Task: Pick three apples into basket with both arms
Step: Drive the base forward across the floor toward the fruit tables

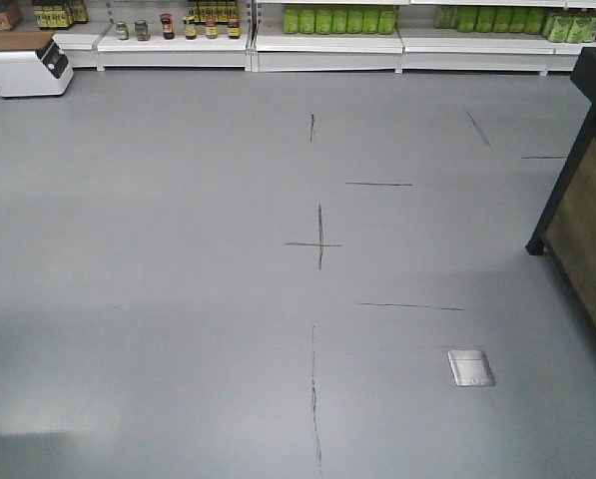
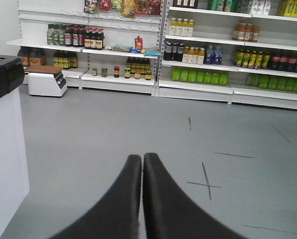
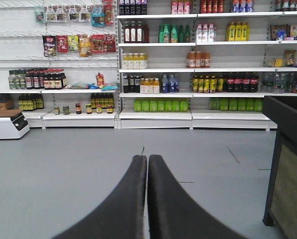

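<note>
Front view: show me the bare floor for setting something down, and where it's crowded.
Bare grey floor runs from the white machine and shelves down past the marked cross. Crowded only along the right edge, by the dark wooden stand; avoid the metal floor plate.

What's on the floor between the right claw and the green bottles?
Just bare grey floor with a thin dark mark runs from the right claw to the green bottles, in the right wrist view.

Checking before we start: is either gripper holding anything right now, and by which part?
Nothing is held. The left gripper and the right gripper are both shut, jaws pressed together with nothing between them.
</note>
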`<state>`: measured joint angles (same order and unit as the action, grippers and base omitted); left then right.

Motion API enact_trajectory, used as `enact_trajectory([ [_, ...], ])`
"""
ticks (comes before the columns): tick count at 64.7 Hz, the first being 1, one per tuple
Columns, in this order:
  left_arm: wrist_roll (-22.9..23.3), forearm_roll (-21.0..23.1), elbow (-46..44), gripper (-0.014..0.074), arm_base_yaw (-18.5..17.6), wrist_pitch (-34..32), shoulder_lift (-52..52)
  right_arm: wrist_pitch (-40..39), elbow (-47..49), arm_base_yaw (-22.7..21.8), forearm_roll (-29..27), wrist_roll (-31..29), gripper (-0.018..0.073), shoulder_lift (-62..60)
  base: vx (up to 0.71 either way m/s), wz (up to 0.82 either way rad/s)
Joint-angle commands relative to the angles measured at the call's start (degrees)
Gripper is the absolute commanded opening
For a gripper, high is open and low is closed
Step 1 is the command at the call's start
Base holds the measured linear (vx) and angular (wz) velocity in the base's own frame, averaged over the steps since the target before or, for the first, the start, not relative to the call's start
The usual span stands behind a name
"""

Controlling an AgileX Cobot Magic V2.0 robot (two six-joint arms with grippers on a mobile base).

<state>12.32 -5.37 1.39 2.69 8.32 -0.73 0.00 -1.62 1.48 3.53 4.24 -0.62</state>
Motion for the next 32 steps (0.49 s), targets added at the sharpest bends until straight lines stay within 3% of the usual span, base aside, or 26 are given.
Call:
enact_trajectory([
  [1,0.3,0.4,1.4,-0.0008,0.2,-4.7,-0.9,-4.2,-0.8,-0.3,0.0,-0.5,-0.0005,-0.6,0.16,-0.11],
  [32,0.3,0.4,1.4,-0.0008,0.2,-4.7,-0.9,-4.2,-0.8,-0.3,0.0,-0.5,-0.0005,-0.6,0.16,-0.12],
])
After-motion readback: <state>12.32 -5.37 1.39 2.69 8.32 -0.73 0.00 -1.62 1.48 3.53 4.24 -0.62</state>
